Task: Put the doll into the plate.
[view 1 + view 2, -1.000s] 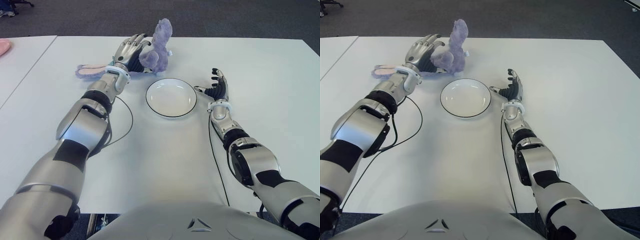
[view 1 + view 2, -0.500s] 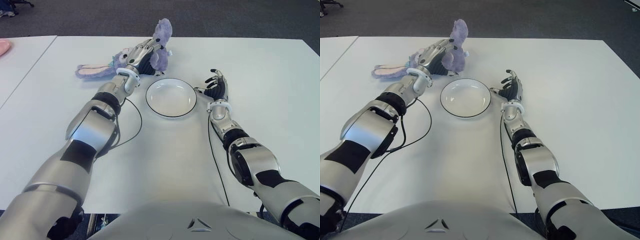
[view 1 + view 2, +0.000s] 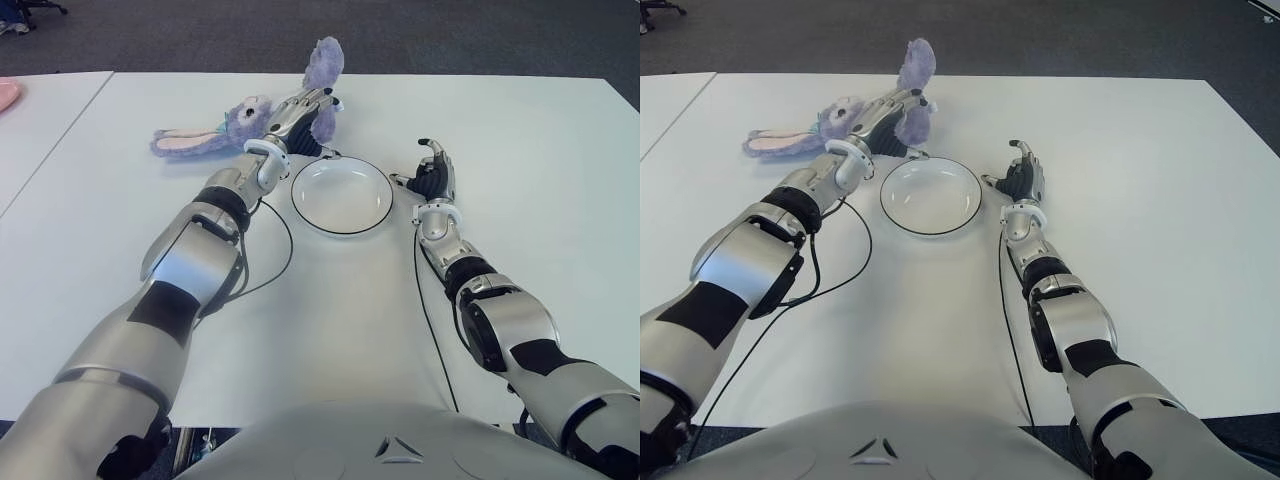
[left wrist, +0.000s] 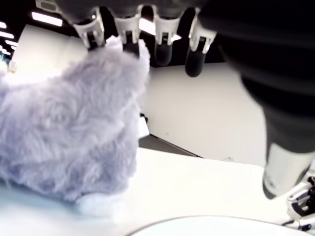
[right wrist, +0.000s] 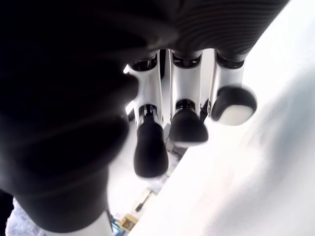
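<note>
Two fingers [image 4: 129, 35] on doll [image 3: 262, 118]

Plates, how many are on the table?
1. The plate sits on the white table, between the left hand at the doll and the right hand.

Item count, current scene:
- Doll [image 3: 255, 118]: one, purple plush rabbit.
- Plate [image 3: 343, 196]: one, white, dark rim.
- Table [image 3: 520, 160]: two, white, second at far left.
- Left hand [image 3: 293, 112]: one.
- Right hand [image 3: 433, 172]: one.
- Cable [image 3: 268, 262]: two, black, one per arm.
</note>
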You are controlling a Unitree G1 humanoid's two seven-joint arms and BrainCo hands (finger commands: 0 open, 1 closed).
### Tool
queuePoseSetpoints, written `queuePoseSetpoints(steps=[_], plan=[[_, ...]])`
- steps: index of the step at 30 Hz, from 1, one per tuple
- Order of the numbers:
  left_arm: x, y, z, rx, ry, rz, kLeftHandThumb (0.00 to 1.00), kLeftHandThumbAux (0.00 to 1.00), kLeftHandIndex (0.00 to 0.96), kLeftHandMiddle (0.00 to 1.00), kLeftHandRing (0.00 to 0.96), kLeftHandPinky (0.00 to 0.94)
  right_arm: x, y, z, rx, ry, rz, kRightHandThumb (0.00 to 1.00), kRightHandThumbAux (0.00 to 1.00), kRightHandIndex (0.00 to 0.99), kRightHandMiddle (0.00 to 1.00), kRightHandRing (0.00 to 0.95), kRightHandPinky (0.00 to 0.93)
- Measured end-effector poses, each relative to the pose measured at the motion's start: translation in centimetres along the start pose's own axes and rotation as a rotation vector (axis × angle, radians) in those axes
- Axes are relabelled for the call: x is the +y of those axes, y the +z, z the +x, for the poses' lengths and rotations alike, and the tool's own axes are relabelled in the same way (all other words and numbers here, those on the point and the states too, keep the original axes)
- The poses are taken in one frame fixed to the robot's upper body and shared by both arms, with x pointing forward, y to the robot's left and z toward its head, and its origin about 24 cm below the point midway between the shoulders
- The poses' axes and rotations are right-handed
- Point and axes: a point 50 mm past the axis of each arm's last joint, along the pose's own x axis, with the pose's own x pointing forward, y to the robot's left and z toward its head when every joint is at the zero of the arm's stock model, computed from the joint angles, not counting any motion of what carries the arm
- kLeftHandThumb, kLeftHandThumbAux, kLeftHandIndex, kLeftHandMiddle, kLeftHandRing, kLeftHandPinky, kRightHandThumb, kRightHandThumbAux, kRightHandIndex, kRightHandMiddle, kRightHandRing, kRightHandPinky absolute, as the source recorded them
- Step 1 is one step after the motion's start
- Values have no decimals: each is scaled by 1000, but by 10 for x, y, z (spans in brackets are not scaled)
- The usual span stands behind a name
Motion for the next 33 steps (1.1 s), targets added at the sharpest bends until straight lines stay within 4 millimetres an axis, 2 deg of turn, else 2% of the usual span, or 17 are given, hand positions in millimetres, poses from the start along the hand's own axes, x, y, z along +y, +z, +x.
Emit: queuePoseSetpoints(steps=[11, 13, 15, 18, 23, 26, 31, 33], plan=[[-8, -9, -6, 57, -26, 26, 0, 713, 128, 0, 0, 1, 0, 0, 0, -4, -2, -6, 120, 934, 186, 832, 888, 899], [-11, -12, -7, 75, -40, 64, 17, 728, 147, 12, 12, 47, 0, 0, 0, -4, -2, -6, 120, 934, 184, 831, 888, 898], [-13, -14, -9, 88, -45, 106, 116, 745, 195, 47, 48, 133, 0, 0, 0, -4, -2, -5, 118, 934, 180, 830, 887, 898], [-14, -17, -10, 94, -36, 175, 232, 748, 239, 84, 88, 206, 0, 0, 0, -4, -2, -5, 113, 934, 178, 829, 887, 897], [-13, -19, -12, 91, -3, 281, 406, 707, 289, 134, 147, 282, 0, 0, 0, -4, -2, -5, 100, 932, 178, 827, 885, 892], [-12, -21, -13, 89, 20, 350, 610, 704, 374, 156, 180, 313, 0, 0, 0, -3, -3, -4, 72, 935, 174, 820, 881, 886], [-11, -25, -15, 100, 49, 455, 704, 698, 412, 176, 222, 346, 0, 0, 0, -1, -5, -1, 43, 938, 171, 804, 868, 872], [-11, -26, -15, 107, 54, 487, 724, 697, 417, 179, 241, 401, 0, 0, 0, 0, -6, 1, 22, 942, 169, 772, 850, 852]])
